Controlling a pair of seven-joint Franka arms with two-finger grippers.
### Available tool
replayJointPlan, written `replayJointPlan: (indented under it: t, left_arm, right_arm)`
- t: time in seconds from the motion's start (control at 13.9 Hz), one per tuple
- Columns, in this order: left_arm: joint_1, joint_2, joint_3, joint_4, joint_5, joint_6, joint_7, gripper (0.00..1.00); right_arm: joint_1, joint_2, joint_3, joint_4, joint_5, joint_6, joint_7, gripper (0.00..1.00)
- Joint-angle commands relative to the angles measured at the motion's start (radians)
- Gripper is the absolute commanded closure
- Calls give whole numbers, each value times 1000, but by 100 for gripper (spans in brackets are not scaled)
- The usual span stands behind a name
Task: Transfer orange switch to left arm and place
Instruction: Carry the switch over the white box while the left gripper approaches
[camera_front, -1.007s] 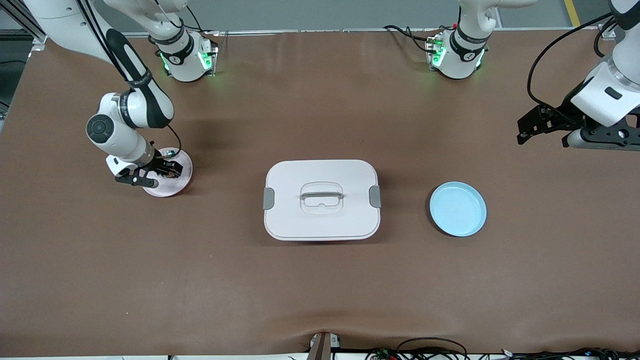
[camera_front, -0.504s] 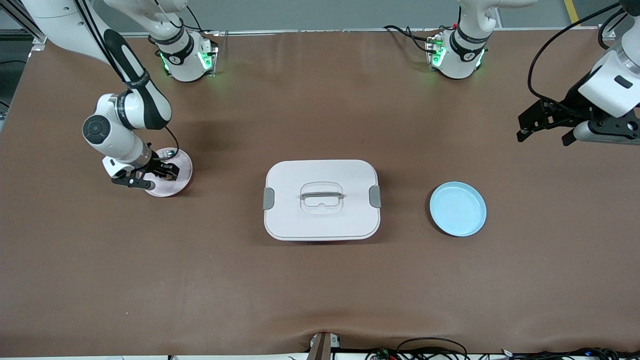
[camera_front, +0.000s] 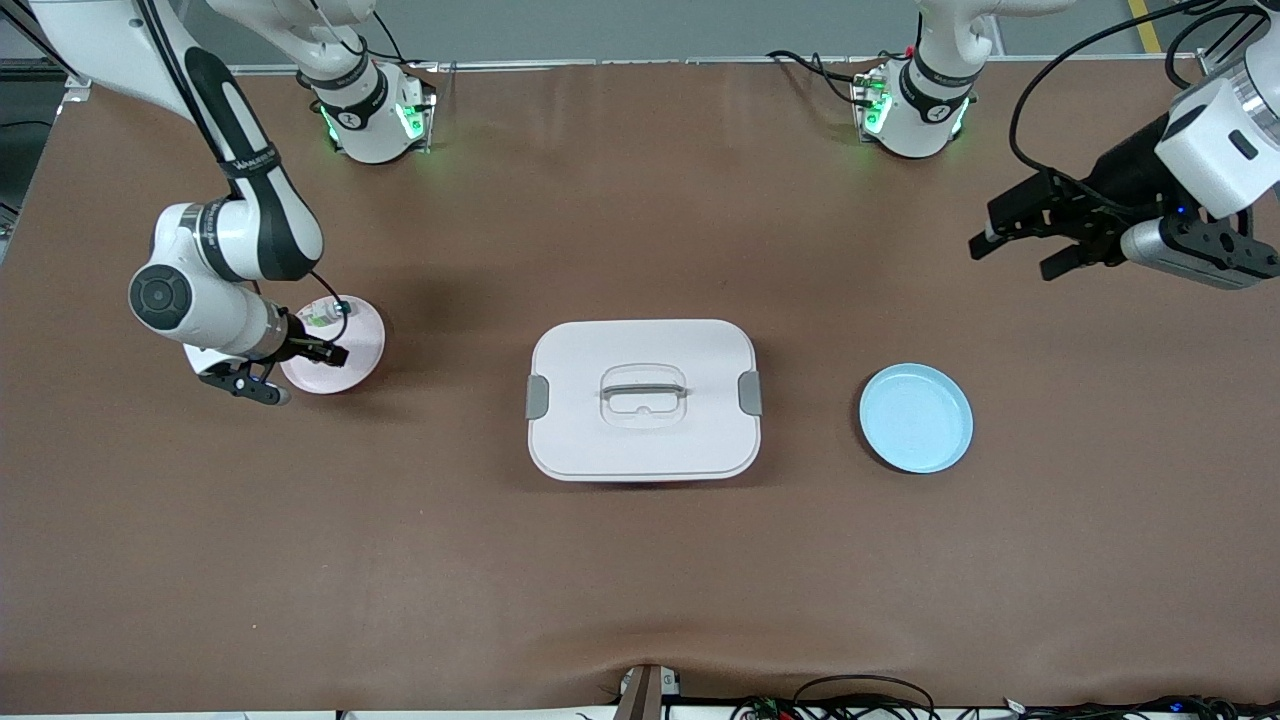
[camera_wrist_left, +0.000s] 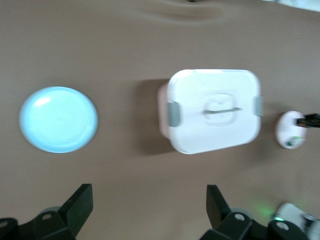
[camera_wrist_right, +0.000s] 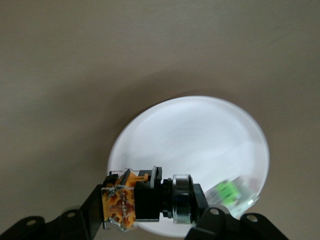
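Note:
My right gripper is shut on the orange switch, a small black part with an orange end and a silver ring. It holds the switch just above the pink plate, which also shows in the right wrist view. The white box with grey latches sits mid-table and shows in the left wrist view. My left gripper is open and empty, up in the air over the table at the left arm's end; its fingertips frame bare table.
A small clear-silver part with green lies on the pink plate. A blue plate sits beside the box toward the left arm's end. Cables hang at the table's front edge.
My right gripper has lifted off the pink plate with the switch and drawn back toward the right arm's end. My left gripper has risen and swung toward the table's middle.

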Motion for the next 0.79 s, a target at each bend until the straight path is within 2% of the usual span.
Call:
replayJointPlan:
  t: [0.0,0.14,0.29,0.43,0.72]
  left_arm:
    - [-15,28,-2,4,-121,-8,-7,0]
    - [-23,67,-2,4,-250,-4,-10,0]
    - [-50,96,-19,4,-301,24,-12,0]
    - [-87,123,-23,2,-316,64,-16,0]
    - [-142,212,-23,7,-443,126,-30,0]
  right_arm:
    - [81,-10,2,115,133,-143,119,100]
    - [133,-3,2,235,154,-256,260,100]
    - [188,2,2,334,213,-330,391,100]
    - [218,3,2,394,313,-368,484,100]
    - [290,3,4,488,354,-379,682,100]
